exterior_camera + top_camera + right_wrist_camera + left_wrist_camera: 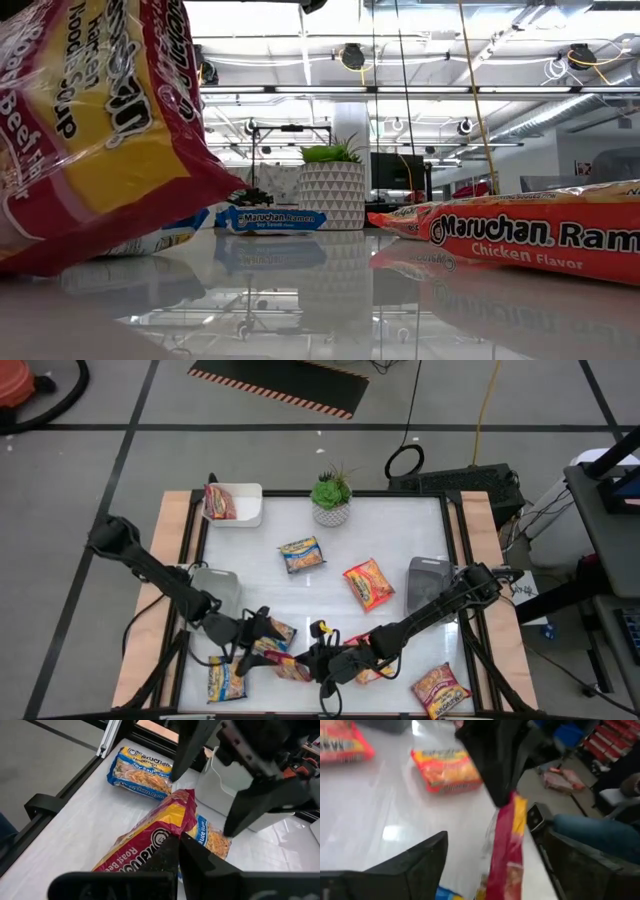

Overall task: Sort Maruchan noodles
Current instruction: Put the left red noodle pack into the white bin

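At the table's near edge, the right hand pinches a crinkled red-and-yellow noodle packet; left hand spread.

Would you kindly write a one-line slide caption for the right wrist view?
Right gripper pinches a dark red Roast Beef packet while the open left gripper hovers above it, blue packets nearby.

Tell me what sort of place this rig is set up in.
Most likely a robotics lab or workshop in an industrial-style room. Hazard-striped floor marking and loose cables surround the table, and the low view shows an open ceiling with strip lights and exposed ducting.
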Controlling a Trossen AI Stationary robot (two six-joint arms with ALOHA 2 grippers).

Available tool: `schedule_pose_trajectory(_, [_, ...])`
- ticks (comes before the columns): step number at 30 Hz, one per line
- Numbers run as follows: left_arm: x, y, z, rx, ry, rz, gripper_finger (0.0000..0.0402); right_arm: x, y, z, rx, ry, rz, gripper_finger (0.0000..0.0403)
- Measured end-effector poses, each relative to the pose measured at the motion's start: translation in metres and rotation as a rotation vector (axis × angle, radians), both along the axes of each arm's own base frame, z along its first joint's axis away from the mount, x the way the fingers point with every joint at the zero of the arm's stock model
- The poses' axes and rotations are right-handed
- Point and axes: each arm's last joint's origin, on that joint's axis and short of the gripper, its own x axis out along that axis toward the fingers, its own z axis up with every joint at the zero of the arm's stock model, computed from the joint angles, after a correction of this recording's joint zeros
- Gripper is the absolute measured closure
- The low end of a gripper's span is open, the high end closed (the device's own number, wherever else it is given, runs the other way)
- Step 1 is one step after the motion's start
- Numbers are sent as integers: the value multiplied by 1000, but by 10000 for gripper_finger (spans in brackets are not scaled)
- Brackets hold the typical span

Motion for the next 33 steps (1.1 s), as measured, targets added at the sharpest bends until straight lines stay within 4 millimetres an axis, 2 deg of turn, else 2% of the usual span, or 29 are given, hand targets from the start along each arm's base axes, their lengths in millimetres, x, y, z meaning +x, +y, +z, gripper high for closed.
schedule_pose_trajectory(6, [8,3,-16,-63,113,-5,55,-1,-1,-1,-9,16,-1,403])
schedule_pose_trajectory(12, [10,2,-21,-74,140,-40,63,0,-2,-2,-10,17,-4,403])
schedule_pose_trajectory(24, [16,11,-21,-29,113,-32,196,1,-8,-5,-1,52,-37,403])
schedule_pose_trajectory(33, [20,19,-21,-21,122,-20,268,-5,-17,-5,-59,118,-124,403])
